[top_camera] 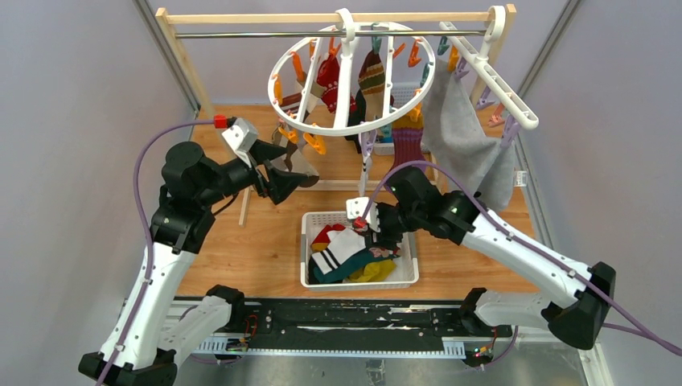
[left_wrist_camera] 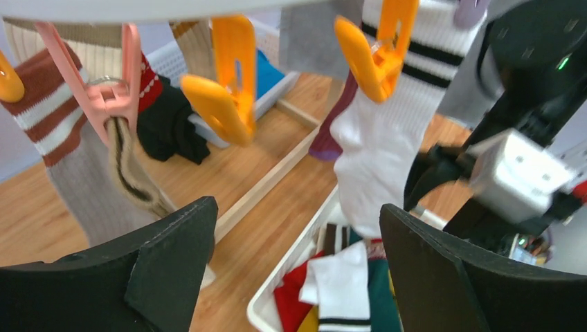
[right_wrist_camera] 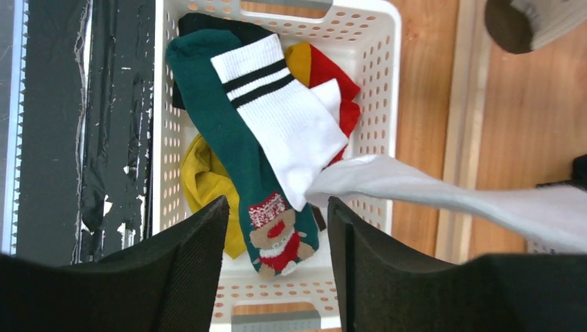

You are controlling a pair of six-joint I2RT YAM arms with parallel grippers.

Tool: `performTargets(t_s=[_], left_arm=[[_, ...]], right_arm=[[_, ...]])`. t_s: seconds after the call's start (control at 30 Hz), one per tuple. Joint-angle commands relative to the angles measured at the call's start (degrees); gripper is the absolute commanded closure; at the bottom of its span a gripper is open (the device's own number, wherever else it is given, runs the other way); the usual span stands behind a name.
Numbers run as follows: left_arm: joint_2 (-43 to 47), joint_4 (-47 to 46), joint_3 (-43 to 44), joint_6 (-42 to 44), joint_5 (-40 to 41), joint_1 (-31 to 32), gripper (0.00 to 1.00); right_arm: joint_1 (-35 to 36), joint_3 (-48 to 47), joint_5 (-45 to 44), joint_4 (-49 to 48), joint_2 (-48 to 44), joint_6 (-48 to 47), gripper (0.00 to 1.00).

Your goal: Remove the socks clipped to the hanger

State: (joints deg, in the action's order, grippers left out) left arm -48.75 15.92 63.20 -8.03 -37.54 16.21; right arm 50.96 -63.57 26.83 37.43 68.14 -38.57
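Note:
The round white hanger (top_camera: pixel 354 129) hangs from the rail at the back, and several socks are still clipped to it, among them a red one (top_camera: pixel 328 76) and a brown striped one (top_camera: pixel 371 76). My left gripper (top_camera: pixel 288 182) is open and empty below the ring's near left edge. In the left wrist view the left gripper (left_wrist_camera: pixel 297 214) points past a brown-cream striped sock (left_wrist_camera: pixel 62 124), an empty orange clip (left_wrist_camera: pixel 225 83) and a white black-striped sock (left_wrist_camera: pixel 381 138) held by a purple clip. My right gripper (top_camera: pixel 378 236) hangs open and empty over the white basket (top_camera: pixel 314 221). In the right wrist view the right gripper (right_wrist_camera: pixel 277 207) is above several loose socks (right_wrist_camera: pixel 277 117).
A straight white clip rack (top_camera: pixel 490 76) holds a large grey cloth (top_camera: pixel 466 137) at the back right. A pale sock (right_wrist_camera: pixel 450 194) stretches across the right wrist view. The wooden stand's base bar (top_camera: pixel 338 185) lies on the table. A second white basket (top_camera: pixel 402 96) stands behind the hanger.

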Motion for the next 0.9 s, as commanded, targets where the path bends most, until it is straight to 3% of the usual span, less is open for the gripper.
performTargets(t_s=[0.0, 0.07, 0.2, 0.4, 0.63, 0.73, 0.87], left_arm=[[2.0, 9.1, 0.2, 13.5, -1.0, -0.3, 0.08], [2.5, 13.1, 1.4, 17.4, -0.6, -0.3, 0.07], [3.6, 19.6, 4.1, 24.0, -1.5, -0.3, 0.05], [-0.9, 19.5, 5.6, 23.4, -6.2, 0.2, 0.06], [-6.4, 19.4, 5.9, 30.7, -1.7, 8.9, 0.06], [-8.3, 16.4, 5.4, 31.6, -2.7, 11.5, 0.06], [-9.8, 7.1, 2.9, 25.5, -4.1, 12.3, 0.05]], right_arm=[[-2.6, -3.1, 0.3, 2.7, -3.2, 1.8, 0.39], [-4.1, -4.2, 1.9, 3.2, -4.3, 2.8, 0.34], [-7.3, -6.3, 4.8, 3.3, -6.7, 5.2, 0.32], [-8.7, -14.4, 3.5, 1.2, -6.4, 11.9, 0.32], [-8.3, -26.7, -0.3, -2.9, -3.9, 20.3, 0.31], [-8.3, -30.0, -1.6, -3.2, -2.3, 24.7, 0.31], [-8.2, -31.3, -2.3, -4.5, -0.4, 29.2, 0.30]])
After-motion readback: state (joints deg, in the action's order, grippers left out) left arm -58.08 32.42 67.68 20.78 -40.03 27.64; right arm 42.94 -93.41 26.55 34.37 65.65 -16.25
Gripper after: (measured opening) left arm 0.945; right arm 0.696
